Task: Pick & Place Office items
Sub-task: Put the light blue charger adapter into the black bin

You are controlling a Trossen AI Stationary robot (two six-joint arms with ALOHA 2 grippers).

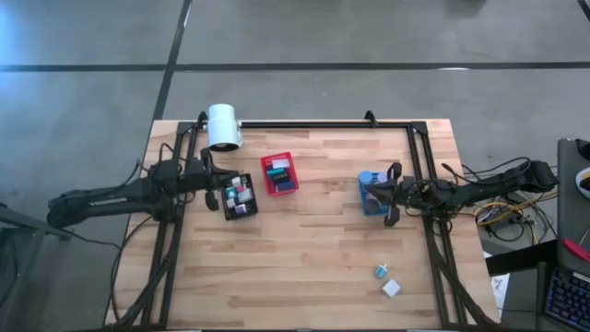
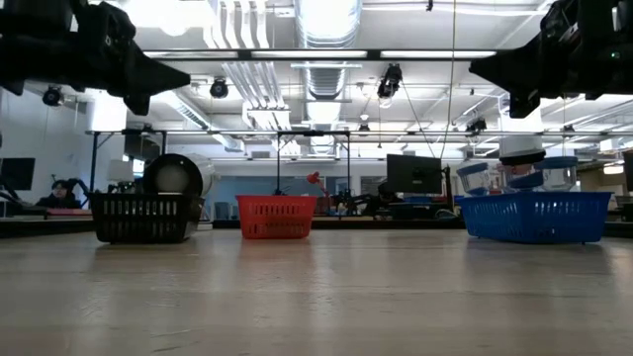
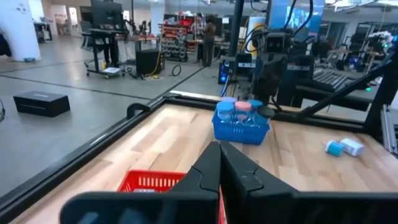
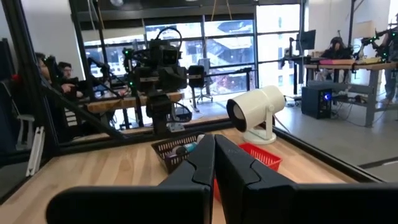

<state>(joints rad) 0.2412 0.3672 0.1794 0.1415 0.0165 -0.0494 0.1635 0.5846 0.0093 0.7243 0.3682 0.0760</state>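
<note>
Wooden planks make up the table (image 1: pixel 304 240), and three slotted bins stand on it: one black bin (image 1: pixel 239 196), one red bin (image 1: pixel 279 174) and one blue bin (image 1: pixel 372 194). A white cylinder (image 1: pixel 222 126) on a stand sits at the far edge, behind the black bin. Two dark arms reach in from the sides, one each.

Office items are spread over four spots. Several small white, pink and teal pieces (image 1: pixel 241 195) lie in the black bin, a few pieces (image 1: pixel 278 171) in the red bin, and in the blue bin the left wrist view shows about four small round containers (image 3: pixel 242 111) with blue, pink and dark lids. Two loose pieces lie on the bare wood near the front right corner: a teal block (image 1: pixel 380 271) and a white block (image 1: pixel 392 288), just beside each other.

No brand, label or writing can be read on the bins or the items.

The left gripper (image 1: pixel 210 183) hangs above the table just beside the black bin, on its outer side, its fingers (image 3: pixel 211 168) pressed together on nothing. The right gripper (image 1: pixel 391 195) hangs over the blue bin, fingers (image 4: pixel 214 158) likewise clenched and empty. The two loose blocks lie well apart from both grippers, nearer the right arm, toward the table's front.
</note>
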